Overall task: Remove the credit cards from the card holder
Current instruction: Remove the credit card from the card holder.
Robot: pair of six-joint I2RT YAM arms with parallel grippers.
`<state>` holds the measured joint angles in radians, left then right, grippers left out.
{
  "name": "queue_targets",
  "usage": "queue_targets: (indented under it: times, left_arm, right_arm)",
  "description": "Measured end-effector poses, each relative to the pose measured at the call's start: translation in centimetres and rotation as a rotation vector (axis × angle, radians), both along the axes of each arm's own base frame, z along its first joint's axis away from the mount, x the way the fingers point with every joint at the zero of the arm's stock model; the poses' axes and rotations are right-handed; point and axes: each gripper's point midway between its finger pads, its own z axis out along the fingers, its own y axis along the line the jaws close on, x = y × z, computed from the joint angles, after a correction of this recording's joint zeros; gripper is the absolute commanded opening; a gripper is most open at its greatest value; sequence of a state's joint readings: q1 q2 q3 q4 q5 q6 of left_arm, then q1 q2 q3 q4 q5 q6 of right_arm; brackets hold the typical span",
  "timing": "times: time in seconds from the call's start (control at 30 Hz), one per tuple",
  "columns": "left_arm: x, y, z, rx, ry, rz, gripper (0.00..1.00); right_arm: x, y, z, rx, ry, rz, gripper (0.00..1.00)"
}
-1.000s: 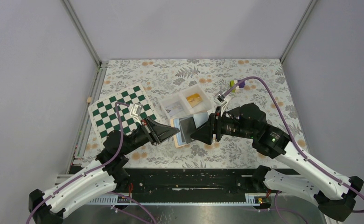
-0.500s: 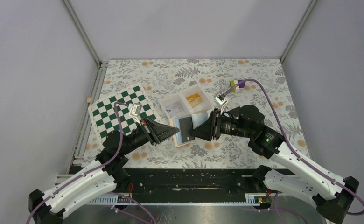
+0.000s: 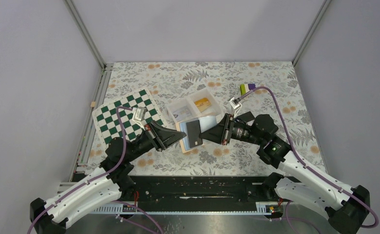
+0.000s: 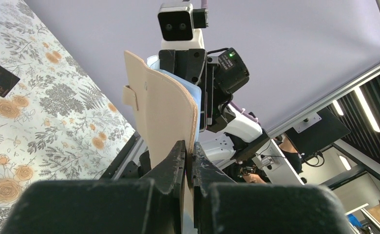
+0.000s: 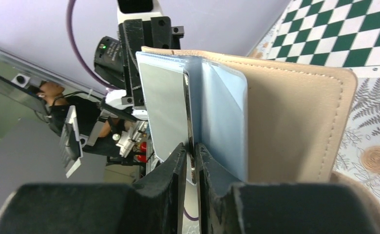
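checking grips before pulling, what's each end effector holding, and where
Left end effector: card holder, by its tan edge; right end effector: credit card, by its edge.

Open tan card holder (image 5: 295,117), card (image 3: 194,133) inside

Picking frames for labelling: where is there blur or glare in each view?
Top external: even light, sharp, soft shadows. Left wrist: left claw blurred up close, card holder crisp, bright light strips at right. Right wrist: right claw soft, holder stitching sharp.
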<state>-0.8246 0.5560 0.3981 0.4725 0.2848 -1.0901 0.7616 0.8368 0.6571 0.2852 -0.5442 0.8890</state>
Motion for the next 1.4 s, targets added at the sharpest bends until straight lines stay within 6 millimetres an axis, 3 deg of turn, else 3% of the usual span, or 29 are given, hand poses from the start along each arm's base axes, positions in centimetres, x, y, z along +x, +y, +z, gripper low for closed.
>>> queue_targets:
  times: [0.3, 0.47, 0.8, 1.4]
  left_arm:
    - [-0.4, 0.3, 1.4, -0.052, -0.017, -0.015, 0.0]
    - [-0.5, 0.2, 1.7, -0.07, -0.015, -0.025, 0.0]
    - [-0.4, -0.1, 2.0, -0.1, 0.009, -0.044, 0.0]
    - [0.3, 0.3, 1.1, -0.101, 0.05, -0.046, 0.0]
  right_arm:
    - [-0.8, -0.3, 2.1, 0.124, -0.018, 0.066, 0.2]
    - [-1.1, -0.7, 3.0, 0.172, -0.019, 0.089, 0.0]
    - [-1.0, -1.5, 3.9, 0.224, -0.002, 0.104, 0.0]
    - [0.1, -2.8, 3.4, 0.21, 0.031, 0.088, 0.0]
